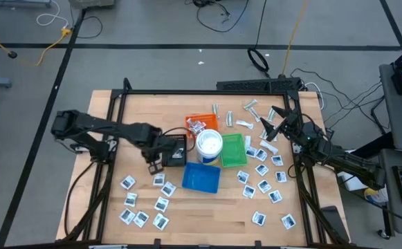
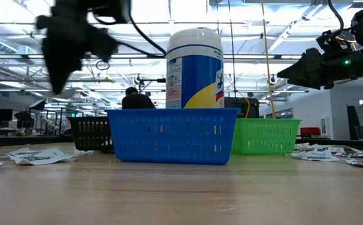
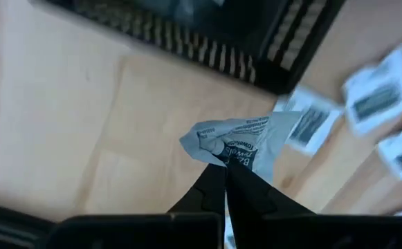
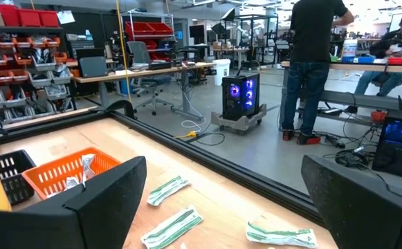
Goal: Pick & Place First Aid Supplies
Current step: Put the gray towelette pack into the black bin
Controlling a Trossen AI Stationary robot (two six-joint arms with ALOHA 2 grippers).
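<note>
Small white square packets with dark-blue print lie flat in two clusters, one left near the front (image 1: 145,204) and one right (image 1: 263,181). Pale wrapped strips (image 1: 249,107) lie toward the far edge. My left gripper (image 1: 152,164) hangs above the table beside the black tray (image 1: 177,149), shut on one crumpled packet (image 3: 239,142). In the low view the left gripper (image 2: 62,53) is well above the tabletop. My right gripper (image 1: 271,122) hovers open over the far right, its fingers spread wide (image 4: 232,207) above the strips (image 4: 173,227). My left gripper pinches a white packet at its lower edge (image 3: 234,160) between the two fingertips (image 3: 211,181). The packet is crumpled and sticks out beyond the fingers. It is lifted clear of the table, with other packets (image 3: 375,100) lying below.
At the table's centre stand the orange tray (image 1: 202,123) with a few packets inside, the green tray (image 1: 233,151), the blue tray (image 1: 201,178) and the white tub (image 1: 209,144). Bare wood lies along the near edge (image 1: 214,221). A person (image 4: 315,62) stands beyond the table.
</note>
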